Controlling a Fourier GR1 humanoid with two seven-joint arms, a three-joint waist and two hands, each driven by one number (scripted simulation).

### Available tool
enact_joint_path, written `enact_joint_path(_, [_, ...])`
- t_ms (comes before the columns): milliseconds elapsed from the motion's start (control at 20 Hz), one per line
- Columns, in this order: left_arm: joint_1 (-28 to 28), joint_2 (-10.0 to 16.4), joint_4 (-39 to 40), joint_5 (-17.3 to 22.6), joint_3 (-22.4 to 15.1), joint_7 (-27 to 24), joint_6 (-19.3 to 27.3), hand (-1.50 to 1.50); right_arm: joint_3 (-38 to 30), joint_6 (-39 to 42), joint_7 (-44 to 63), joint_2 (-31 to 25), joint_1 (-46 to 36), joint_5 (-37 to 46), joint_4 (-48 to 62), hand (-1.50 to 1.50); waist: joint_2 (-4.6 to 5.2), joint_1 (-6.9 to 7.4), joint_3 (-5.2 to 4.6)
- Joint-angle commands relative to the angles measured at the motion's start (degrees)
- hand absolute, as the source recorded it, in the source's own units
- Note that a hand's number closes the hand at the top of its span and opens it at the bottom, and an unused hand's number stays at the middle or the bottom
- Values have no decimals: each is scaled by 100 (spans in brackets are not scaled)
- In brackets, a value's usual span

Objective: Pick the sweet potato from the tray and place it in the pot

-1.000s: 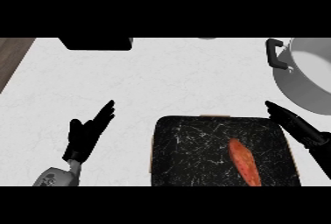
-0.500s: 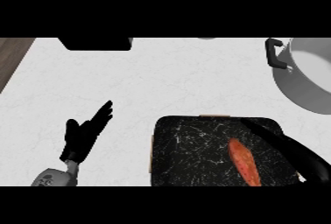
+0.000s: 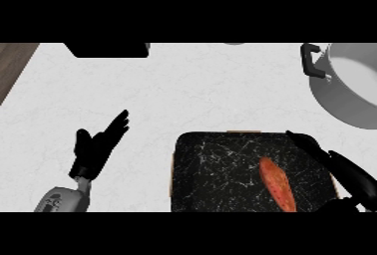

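An orange sweet potato (image 3: 278, 184) lies lengthwise on the right half of a black marbled tray (image 3: 221, 169) at the lower middle of the head view. My right hand (image 3: 342, 169) reaches over the tray's right edge with straight fingers, just right of the sweet potato and apart from it. A grey pot (image 3: 352, 84) with a black handle (image 3: 312, 60) stands at the upper right, partly cut off by the view's edge. My left hand (image 3: 95, 149) rests open on the counter left of the tray, fingers pointing up and to the right.
A black object (image 3: 107, 49) sits at the counter's far edge, upper left. A brown wooden strip (image 3: 13, 62) borders the white counter (image 3: 199, 89) at the far left.
My right hand has moved left from beside the tray to over its right edge, closer to the sweet potato. The left hand has barely shifted.
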Motion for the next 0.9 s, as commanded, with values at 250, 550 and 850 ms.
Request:
enact_joint_path(250, [174, -131, 356, -201, 114, -386, -157, 0, -430, 748, -1096, 382, 267, -637, 823, -150, 8, -17, 0])
enact_joint_path(550, [-116, -90, 147, -137, 344, 59, -352, 0, -599, 1086, -889, 805, -220, -965, 1555, -150, 4, 11, 0])
enact_joint_path(850, [92, -431, 238, -543, 278, -251, -141, 0, -278, 766, -492, 1601, -429, -609, 1852, -150, 4, 15, -1])
